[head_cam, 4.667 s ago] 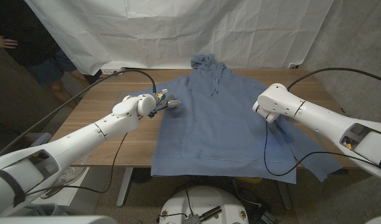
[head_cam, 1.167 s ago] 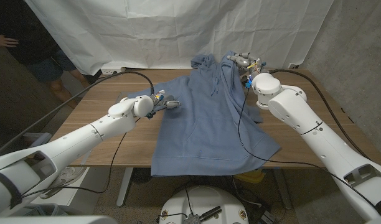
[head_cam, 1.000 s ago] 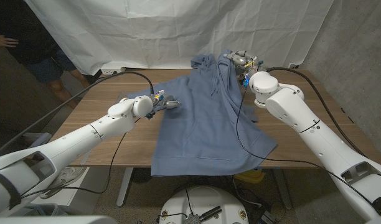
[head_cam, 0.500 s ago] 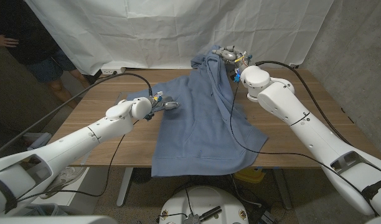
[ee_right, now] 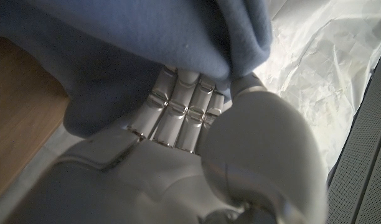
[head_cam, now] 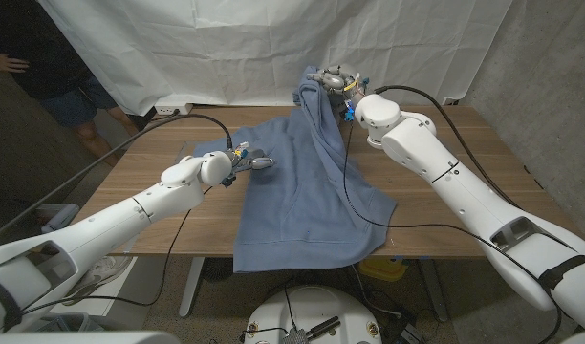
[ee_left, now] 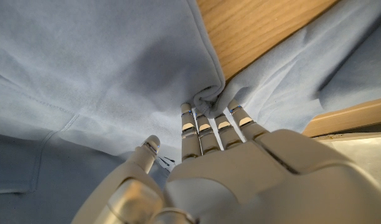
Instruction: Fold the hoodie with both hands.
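Above the table's (head_cam: 445,153) far edge, the right hand (head_cam: 333,78) is gripping the hoodie's (head_cam: 297,191) side, lifted toward the left hand (head_cam: 247,161), which is resting on the opposite edge.

Right robot hand (ee_right: 197,118) fingertips buried in hoodie (ee_right: 147,37) folds; hoodie's hem (head_cam: 292,263) past the table (head_cam: 445,182) edge.

- Evenly and softly lit in the head view, brightest on the crumpled white cloth backdrop (head_cam: 273,48); dim toward the far left corner.
- Faint shadows under the blue fabric hoodie (head_cam: 302,191) on the brown wooden table (head_cam: 149,205).
- Blurred close up on the grey robot left hand (ee_left: 228,180).
- Glaring white beside the right hand (ee_right: 197,155), dark folds above.
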### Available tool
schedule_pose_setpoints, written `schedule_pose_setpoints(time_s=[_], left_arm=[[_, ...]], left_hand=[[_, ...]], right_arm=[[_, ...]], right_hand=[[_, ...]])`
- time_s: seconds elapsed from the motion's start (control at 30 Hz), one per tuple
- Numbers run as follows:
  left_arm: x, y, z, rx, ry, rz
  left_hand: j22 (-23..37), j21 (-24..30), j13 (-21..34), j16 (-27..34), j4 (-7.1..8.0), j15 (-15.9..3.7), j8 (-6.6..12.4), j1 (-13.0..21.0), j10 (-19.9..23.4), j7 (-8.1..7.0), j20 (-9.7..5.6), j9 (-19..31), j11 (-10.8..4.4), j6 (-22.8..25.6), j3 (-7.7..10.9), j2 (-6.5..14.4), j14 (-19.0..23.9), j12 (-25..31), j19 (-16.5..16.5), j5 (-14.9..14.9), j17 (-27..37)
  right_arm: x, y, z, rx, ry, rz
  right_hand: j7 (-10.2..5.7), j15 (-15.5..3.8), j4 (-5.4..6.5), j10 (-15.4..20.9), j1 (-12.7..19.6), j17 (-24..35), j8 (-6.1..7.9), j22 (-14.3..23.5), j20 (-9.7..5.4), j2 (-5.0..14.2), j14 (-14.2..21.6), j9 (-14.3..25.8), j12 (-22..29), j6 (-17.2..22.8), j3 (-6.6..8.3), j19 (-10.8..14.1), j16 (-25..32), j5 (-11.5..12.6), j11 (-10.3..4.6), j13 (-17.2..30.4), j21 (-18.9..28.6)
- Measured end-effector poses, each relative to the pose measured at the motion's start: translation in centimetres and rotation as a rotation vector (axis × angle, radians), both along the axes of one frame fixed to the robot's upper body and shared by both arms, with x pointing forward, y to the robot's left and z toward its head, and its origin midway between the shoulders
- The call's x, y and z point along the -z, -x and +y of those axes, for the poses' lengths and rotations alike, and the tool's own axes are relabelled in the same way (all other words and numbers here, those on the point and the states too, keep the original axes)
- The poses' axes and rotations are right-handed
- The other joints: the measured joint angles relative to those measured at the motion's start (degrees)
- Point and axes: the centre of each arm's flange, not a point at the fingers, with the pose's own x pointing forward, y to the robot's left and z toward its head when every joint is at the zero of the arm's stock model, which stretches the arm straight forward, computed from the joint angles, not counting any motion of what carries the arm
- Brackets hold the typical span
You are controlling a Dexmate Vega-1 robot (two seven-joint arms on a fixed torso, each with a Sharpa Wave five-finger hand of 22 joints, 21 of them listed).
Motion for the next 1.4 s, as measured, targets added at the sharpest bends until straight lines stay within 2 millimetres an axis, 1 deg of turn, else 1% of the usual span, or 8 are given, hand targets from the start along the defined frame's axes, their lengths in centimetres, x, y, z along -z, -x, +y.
schedule_pose_setpoints(time_s=[0.37,0.6,0.77,0.87,0.9,1.03,1.07,1.4], left_arm=[[0.2,0.1,0.0,-0.003,0.006,-0.002],[0.3,0.2,-0.1,-0.003,0.008,-0.002],[0.4,0.2,-0.1,-0.005,0.012,-0.004],[0.5,0.2,-0.1,-0.004,0.012,-0.003],[0.5,0.2,-0.1,-0.003,0.012,-0.003],[0.5,0.3,-0.1,-0.005,0.015,-0.004],[0.5,0.3,-0.1,-0.008,0.017,-0.004],[0.6,0.5,-0.1,-0.012,0.018,-0.004]], left_hand=[[0.0,0.0,-0.02,0.0,0.0,0.0,-0.09,0.0,-0.5,0.02,0.0,-0.02,-0.1,-1.22,0.0,0.0,0.0,-0.29,0.0,0.0,0.0],[0.0,0.0,-0.03,0.0,0.0,0.21,-0.09,0.0,-0.69,-0.07,0.01,-0.02,-0.1,-1.75,0.0,0.0,-0.2,-0.29,-0.01,0.0,0.0],[0.0,0.0,-0.03,0.0,0.0,0.21,-0.09,0.0,-0.91,-0.38,0.01,-0.02,-0.3,-2.06,0.0,0.0,-0.2,-0.29,-0.01,0.0,0.0],[0.0,0.0,-0.03,0.0,0.0,0.21,-0.09,0.0,-1.0,-0.43,0.01,-0.02,-0.22,-2.11,0.0,0.0,-0.2,-0.29,-0.01,0.0,0.0],[0.0,0.0,-0.03,0.0,0.0,0.21,-0.1,0.0,-1.03,-0.48,0.01,-0.02,-0.23,-2.16,0.0,0.0,-0.2,-0.29,-0.01,0.0,0.0],[0.0,0.0,-0.04,-0.01,0.0,0.21,-0.12,0.0,-1.1,-0.3,0.01,-0.05,-0.28,-2.35,0.0,0.0,-0.2,-0.29,-0.01,0.0,-0.05],[0.0,0.0,-0.04,-0.01,0.0,0.21,-0.21,0.0,-1.1,-0.3,0.01,-0.05,-0.28,-2.35,0.0,0.0,-0.2,-0.29,-0.01,0.0,-0.05],[0.0,-0.35,0.01,-0.01,0.0,0.21,-0.27,0.0,-1.11,-0.51,0.01,0.05,-0.27,-2.55,0.0,0.0,-0.2,-0.29,-0.01,0.0,0.09]], right_arm=[[-0.9,-0.5,2.8,-0.061,0.054,-0.006],[-1.1,-0.5,3.9,-0.097,0.081,-0.01],[-1.1,-1.0,5.3,-0.12,0.099,-0.001],[-1.0,-1.1,5.8,-0.132,0.115,0.002],[-0.8,-1.7,6.8,-0.136,0.13,0.016],[-0.7,-1.7,6.9,-0.145,0.144,0.018],[-0.3,-2.3,7.9,-0.149,0.16,0.036],[1.0,-3.6,10.0,-0.171,0.211,0.071]], right_hand=[[0.0,0.01,0.0,0.0,0.0,0.0,-0.15,-0.42,0.01,0.0,0.02,0.63,0.0,0.0,0.0,-0.18,-0.41,-0.01,0.0,0.02,0.62],[0.0,0.02,0.0,0.0,0.07,0.02,-0.31,-0.55,-0.1,-0.07,0.02,0.63,0.0,0.0,0.0,-0.29,-0.41,-0.06,0.0,0.02,1.18],[0.0,0.03,0.0,0.0,0.07,0.26,-0.32,-0.7,-0.2,-0.07,0.03,0.63,0.0,0.0,0.0,-0.4,-0.69,-0.23,0.0,0.02,1.5],[0.0,0.03,0.0,0.0,0.08,0.26,-0.36,-0.82,0.0,-0.07,0.03,0.63,0.0,0.0,0.0,-0.6,-0.89,-0.23,0.0,0.02,1.89],[0.0,0.03,0.17,0.0,0.08,0.25,-0.43,-0.94,-0.01,-0.07,0.03,0.62,0.0,0.0,-0.18,-0.6,-0.89,-0.23,0.0,0.02,1.95],[0.0,0.04,0.24,-0.01,0.69,0.25,-0.41,-0.96,0.0,0.24,0.04,0.61,-0.01,0.0,-0.25,-0.6,-0.89,-0.27,0.0,0.01,1.95],[0.0,0.12,0.24,-0.01,0.69,0.25,-0.41,-0.96,0.0,0.24,0.12,0.61,-0.01,0.0,-0.26,-0.6,-0.89,-0.22,0.0,0.01,2.07],[0.0,0.13,0.31,-0.01,0.69,0.09,-0.41,-1.47,-0.09,0.24,0.13,0.58,-0.01,0.0,-0.32,-1.1,-1.3,0.04,0.0,0.01,2.96]])
